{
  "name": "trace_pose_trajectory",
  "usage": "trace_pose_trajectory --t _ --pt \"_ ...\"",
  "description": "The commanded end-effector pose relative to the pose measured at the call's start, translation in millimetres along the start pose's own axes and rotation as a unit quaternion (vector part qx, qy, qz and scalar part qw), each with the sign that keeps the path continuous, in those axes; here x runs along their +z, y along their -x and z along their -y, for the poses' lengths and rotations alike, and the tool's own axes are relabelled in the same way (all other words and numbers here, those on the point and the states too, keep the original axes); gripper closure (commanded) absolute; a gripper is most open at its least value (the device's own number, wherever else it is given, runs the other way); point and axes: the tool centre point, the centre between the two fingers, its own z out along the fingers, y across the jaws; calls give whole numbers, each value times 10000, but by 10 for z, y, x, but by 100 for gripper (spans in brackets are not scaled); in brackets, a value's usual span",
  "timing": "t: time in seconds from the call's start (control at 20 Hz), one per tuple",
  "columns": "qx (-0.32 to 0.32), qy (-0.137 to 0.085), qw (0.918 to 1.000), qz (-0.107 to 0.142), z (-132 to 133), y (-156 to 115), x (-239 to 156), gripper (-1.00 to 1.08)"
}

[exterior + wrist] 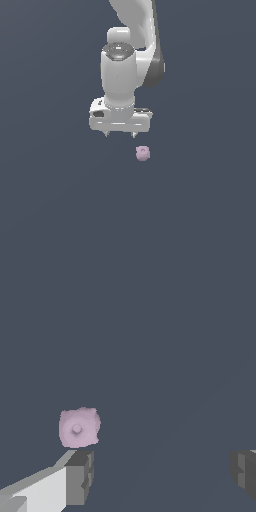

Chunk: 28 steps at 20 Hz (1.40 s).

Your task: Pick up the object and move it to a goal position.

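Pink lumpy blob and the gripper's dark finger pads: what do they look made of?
Small pale pink lumpy blob: matte with no highlights, soft rounded edges and a small central nub in the wrist view; could be foam, rubber or clay, the render doesn't settle it. Dark grey finger pads of the white gripper: flat matte blocks, rubber-like. Gripper body: smooth glossy white shell, likely painted plastic or metal.

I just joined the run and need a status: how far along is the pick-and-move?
Early stage. Done: the claw is open and near the pale pink blob. In hand: nothing; in the wrist view the blob sits beyond one fingertip, not between the two. Left: centre over it, descend, close, lift and carry it to the goal, which isn't visible in either view.
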Motion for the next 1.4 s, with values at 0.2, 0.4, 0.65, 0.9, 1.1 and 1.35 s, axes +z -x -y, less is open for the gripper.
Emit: trace_pose_trajectory --t 0.2,0.4,0.65,0.9,1.1,1.35 --pt "61 -7 10000 30 -45 4 22 -92" --pt "194 -20 9998 80 -154 11 42 -92" --pt "206 -21 9998 82 -167 12 40 -92" --pt "114 -32 9998 128 -3 20 192 -92" --pt "-39 -56 9998 205 272 51 444 -92" --pt "-277 -108 9990 327 711 147 840 -92"
